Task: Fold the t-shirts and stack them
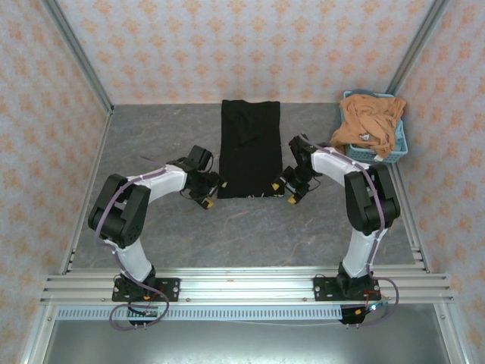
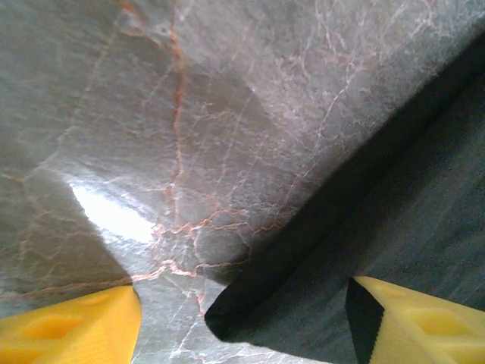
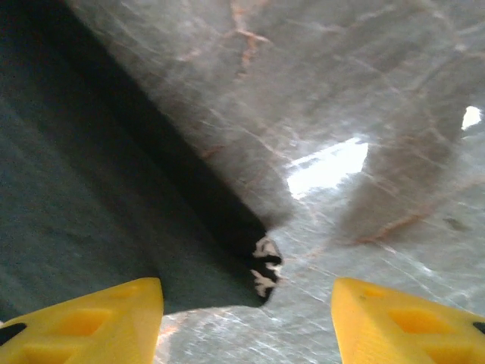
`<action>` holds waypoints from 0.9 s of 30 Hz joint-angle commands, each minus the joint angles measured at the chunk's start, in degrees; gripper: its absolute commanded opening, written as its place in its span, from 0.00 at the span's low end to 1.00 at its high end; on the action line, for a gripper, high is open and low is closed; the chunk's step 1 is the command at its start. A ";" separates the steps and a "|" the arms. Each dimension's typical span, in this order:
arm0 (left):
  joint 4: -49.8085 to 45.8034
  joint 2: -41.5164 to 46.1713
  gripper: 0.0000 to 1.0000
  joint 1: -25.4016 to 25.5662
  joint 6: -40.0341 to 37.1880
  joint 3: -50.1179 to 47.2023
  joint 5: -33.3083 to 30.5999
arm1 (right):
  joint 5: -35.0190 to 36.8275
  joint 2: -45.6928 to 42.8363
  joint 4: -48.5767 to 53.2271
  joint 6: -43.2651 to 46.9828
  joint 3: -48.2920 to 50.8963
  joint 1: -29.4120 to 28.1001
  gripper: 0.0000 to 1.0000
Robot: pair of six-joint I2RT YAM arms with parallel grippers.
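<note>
The black t-shirt [image 1: 250,148] lies flat on the grey table as a long narrow folded strip, its print hidden but for white scraps along the near edge [image 3: 265,269]. My left gripper [image 1: 206,199] stands open at the strip's near left corner [image 2: 227,322], and the cloth reaches under one yellow finger [image 2: 424,322]. My right gripper [image 1: 285,194] stands open over the near right corner, one yellow finger [image 3: 91,322] above the cloth. The orange-tan t-shirt [image 1: 370,121] sits crumpled in the basket. Neither gripper holds cloth.
The light blue basket [image 1: 395,149] stands at the back right against the wall. Patterned walls close the table's back and sides. An aluminium rail [image 1: 242,284] with both arm bases runs along the near edge. Bare marbled tabletop [image 1: 159,136] lies left of the shirt.
</note>
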State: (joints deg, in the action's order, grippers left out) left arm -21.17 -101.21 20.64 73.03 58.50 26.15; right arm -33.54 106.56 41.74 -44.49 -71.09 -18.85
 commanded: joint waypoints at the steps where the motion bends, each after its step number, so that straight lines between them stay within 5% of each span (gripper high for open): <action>1: 10.86 -3.81 0.64 1.77 4.43 1.42 2.62 | -1.79 1.57 -3.87 -3.15 1.09 -0.15 0.57; 7: 12.08 -7.44 0.38 1.85 4.79 5.53 2.97 | -3.56 4.74 -9.01 -6.60 1.47 -0.20 0.38; 13: 9.95 -7.17 0.00 1.53 3.53 9.13 1.18 | -0.63 4.43 -7.20 -6.47 -2.03 -0.11 0.00; 18: 1.12 -1.06 0.00 0.72 -2.57 10.58 -1.63 | 2.33 0.94 -0.71 -3.76 -5.72 0.51 0.00; 27: -10.01 11.43 0.00 1.13 -14.52 3.80 3.46 | -1.18 -7.30 11.55 5.08 -4.13 -0.44 0.00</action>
State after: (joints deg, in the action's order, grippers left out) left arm -24.01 -93.49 21.65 64.71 65.06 27.66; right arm -34.15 103.48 45.76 -43.92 -76.07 -18.65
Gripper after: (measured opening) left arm 0.041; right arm 0.042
